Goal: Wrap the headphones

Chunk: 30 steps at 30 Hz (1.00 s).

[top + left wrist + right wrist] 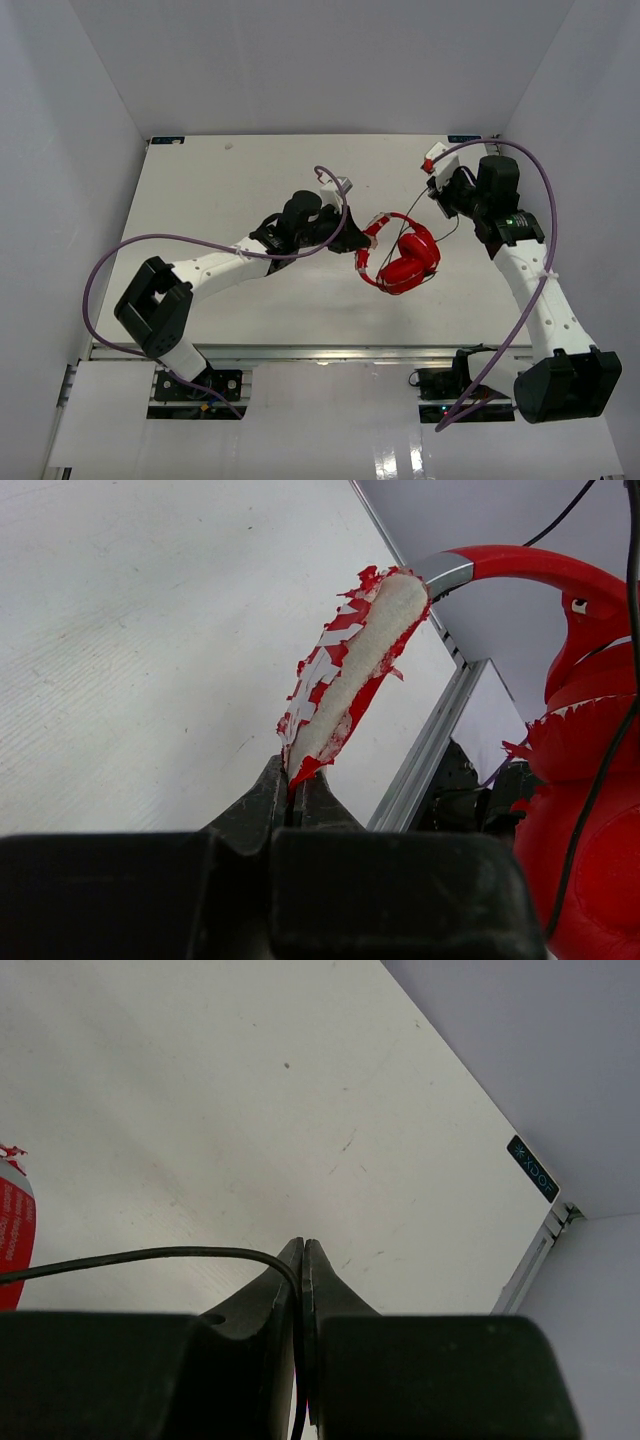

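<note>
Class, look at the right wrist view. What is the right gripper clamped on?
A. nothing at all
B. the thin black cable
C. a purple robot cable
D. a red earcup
B: the right gripper is shut, with the thin black cable running in between its fingertips.

Pretty sure this is a robotics lab test cell, not anyone's home. I'm working on a plain white table (250,180) boxed in by blank white panels (300,60) at 9, 12 and 3 o'clock, kind of like a photo booth. An aluminium rail (330,352) runs along the 6 o'clock edge, with my left arm's base (190,385) and my right arm's base (450,385) bolted there. Thick purple cables (130,245) loop off my arms in the open. Small dark labels (167,141) mark the table's 11 and 1 o'clock corners. The red headphones (410,262) are the one household thing on it.
</note>
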Available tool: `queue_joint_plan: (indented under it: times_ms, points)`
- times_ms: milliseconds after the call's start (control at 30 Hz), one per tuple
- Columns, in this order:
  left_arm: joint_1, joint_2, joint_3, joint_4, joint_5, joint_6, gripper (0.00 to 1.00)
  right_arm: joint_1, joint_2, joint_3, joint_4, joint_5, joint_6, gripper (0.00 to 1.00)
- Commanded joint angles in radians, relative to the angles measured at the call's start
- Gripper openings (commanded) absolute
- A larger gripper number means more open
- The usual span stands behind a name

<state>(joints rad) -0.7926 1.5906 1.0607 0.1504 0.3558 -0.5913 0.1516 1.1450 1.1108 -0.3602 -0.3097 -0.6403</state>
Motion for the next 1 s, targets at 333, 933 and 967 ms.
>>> queue_joint_plan:
  times_ms: [333, 933, 967]
  points:
    - [-0.006, 0.14, 0.22, 0.035, 0.243, -0.044, 0.0, 0.018, -0.018, 0.082, 0.098, -0.195, 0.003, 0.08]
    - [-0.041, 0.264, 0.343, -0.039, 0.26, -0.012, 0.0, 0.19, -0.017, 0.001, 0.066, -0.133, -0.163, 0.08]
    - [-0.042, 0.269, 0.347, -0.04, 0.261, -0.012, 0.0, 0.193, -0.019, -0.001, 0.063, -0.14, -0.166, 0.08]
